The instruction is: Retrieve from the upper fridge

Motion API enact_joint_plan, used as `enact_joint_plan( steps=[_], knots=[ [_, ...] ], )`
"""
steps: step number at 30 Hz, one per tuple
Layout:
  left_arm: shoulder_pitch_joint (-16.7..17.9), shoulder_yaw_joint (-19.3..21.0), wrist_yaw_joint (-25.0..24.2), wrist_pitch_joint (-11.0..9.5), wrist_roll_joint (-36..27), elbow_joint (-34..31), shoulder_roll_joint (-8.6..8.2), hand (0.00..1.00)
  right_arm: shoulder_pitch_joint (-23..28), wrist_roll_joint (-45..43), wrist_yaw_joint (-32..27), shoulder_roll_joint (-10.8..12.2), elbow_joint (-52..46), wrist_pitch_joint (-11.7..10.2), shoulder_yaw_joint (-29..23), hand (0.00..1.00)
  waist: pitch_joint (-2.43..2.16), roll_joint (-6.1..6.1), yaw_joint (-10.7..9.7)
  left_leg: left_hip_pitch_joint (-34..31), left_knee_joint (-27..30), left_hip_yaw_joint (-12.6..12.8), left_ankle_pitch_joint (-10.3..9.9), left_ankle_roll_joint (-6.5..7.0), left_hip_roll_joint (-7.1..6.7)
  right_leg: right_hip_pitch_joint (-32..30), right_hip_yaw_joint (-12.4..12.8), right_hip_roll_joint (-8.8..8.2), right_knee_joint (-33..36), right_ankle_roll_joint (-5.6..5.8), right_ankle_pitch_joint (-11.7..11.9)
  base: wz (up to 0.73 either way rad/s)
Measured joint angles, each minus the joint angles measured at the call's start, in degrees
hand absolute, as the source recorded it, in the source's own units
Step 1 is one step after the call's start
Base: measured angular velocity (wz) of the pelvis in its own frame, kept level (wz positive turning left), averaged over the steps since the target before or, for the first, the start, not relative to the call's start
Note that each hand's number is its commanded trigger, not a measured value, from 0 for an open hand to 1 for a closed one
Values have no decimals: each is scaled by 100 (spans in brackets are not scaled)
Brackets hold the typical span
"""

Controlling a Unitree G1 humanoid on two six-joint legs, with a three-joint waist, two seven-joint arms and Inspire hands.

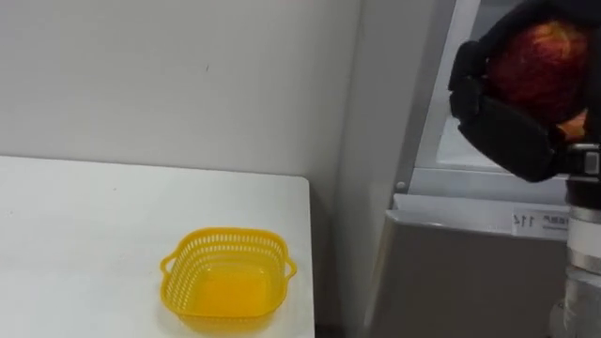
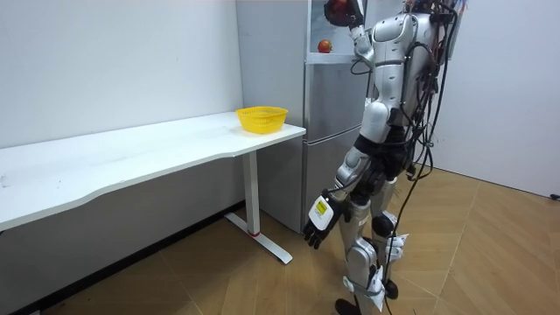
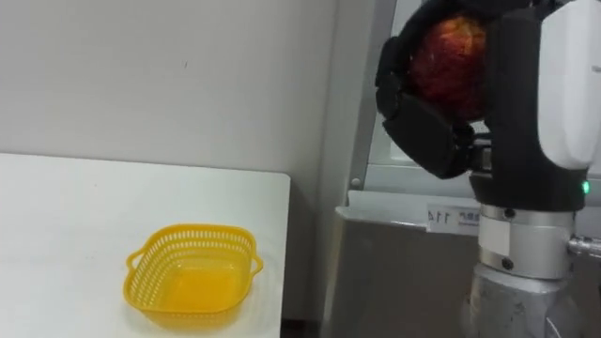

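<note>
The robot stands on the wooden floor (image 2: 490, 254) before a grey fridge (image 3: 404, 272), just past the end of a white bench (image 3: 56, 216). Its left hand (image 2: 317, 229) hangs low beside its thigh in the room view, fingers loose and holding nothing. On the bench, near the corner closest to the fridge, sits a yellow plastic basket (image 3: 192, 274) with a perforated wall and two small handles; it is upright and nothing lies in it. Beyond the bench's edge and higher up, the right hand (image 3: 423, 127) is raised to the level of the fridge's upper compartment, its black fingers curled round a red apple (image 3: 451, 56) streaked with orange. The apple is off any shelf, carried in that hand in front of the pale opening of the upper compartment. Below the hand, on the ledge where the upper compartment meets the grey lower door, is a small white label (image 3: 449, 217) with short dark print. In the room view a second red apple (image 2: 325, 45) rests inside the upper compartment, lower than the held one and apart from the hand. A plain pale wall (image 3: 141, 75) runs behind the bench and meets the fridge's side.
</note>
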Motion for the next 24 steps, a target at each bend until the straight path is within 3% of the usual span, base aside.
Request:
enact_joint_plan(
  steps=[5, 11, 15, 20, 24],
  knots=[
    [-82, -39, 4, -36, 4, -12, 61, 0, 60, -244, -54, -26, -45, -233, 388, 100, 25, -70, 148, -20, -57, -11, -5, -3, 6, -15, -4, 9, -2, -12, 7, 1],
    [-168, -337, 14, -37, 4, 1, 127, 0, 59, -404, 7, -40, 394, -235, 1143, 100, 20, -83, 449, 2, -13, -71, -3, -1, 2, 26, -59, 5, -9, -12, 8, 4],
    [-304, -419, -3, -37, 2, 234, 134, 0, 59, -456, 315, -39, 1012, -170, 1591, 100, 42, -168, 619, -28, -6, -180, -1, -1, -10, 26, -98, 0, -9, -11, 7, 8],
    [-312, -414, -29, -16, -2, 274, 167, 0, 52, -439, 418, -79, 1318, -153, 1721, 100, 74, -290, 871, -91, 7, -243, 1, -6, -6, 12, -219, 0, -17, -10, 6, 11],
    [-312, -206, -48, -9, -117, 266, 181, 0, -140, -484, 421, -99, 1951, -209, 1734, 100, 60, -360, 929, -174, 62, -396, 1, -5, -34, 9, -415, -32, -18, -9, 6, 20]
  ],
)
